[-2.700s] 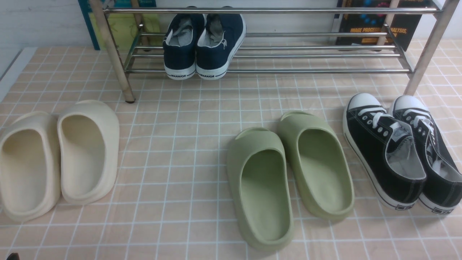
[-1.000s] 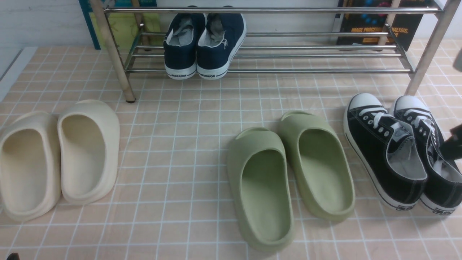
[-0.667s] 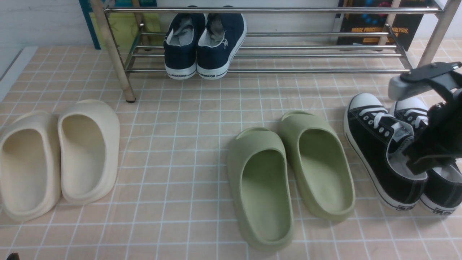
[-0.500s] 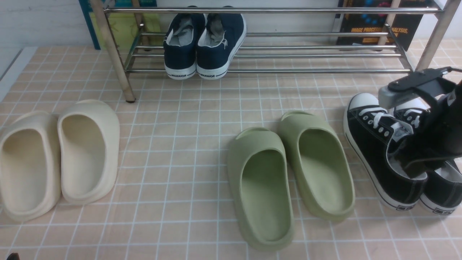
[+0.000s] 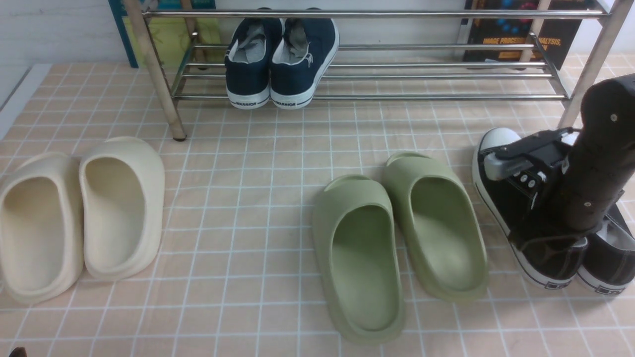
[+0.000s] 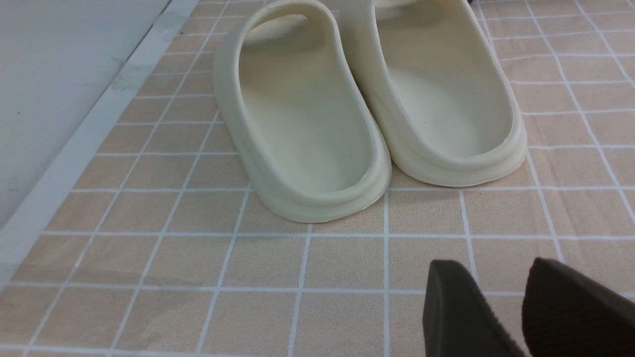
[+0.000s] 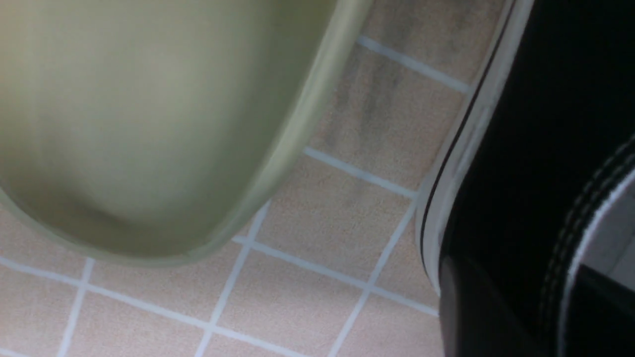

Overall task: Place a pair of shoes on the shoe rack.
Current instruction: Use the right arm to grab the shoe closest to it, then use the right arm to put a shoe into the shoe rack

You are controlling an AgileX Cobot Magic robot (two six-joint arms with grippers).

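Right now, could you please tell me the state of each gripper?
Left gripper: open, holding nothing.
Right gripper: down at the black sneaker; grip cannot be told.

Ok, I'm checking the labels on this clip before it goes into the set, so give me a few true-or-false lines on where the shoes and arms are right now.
The black sneakers are already on the shoe rack. False: they stand on the floor, in front of its right end.
The navy sneakers sit on the rack's lower shelf. True.
The left gripper holds one of the cream slides. False: it is open and empty, short of them.
The green slides lie between the cream slides and the black sneakers. True.
The right arm is over the black sneakers. True.
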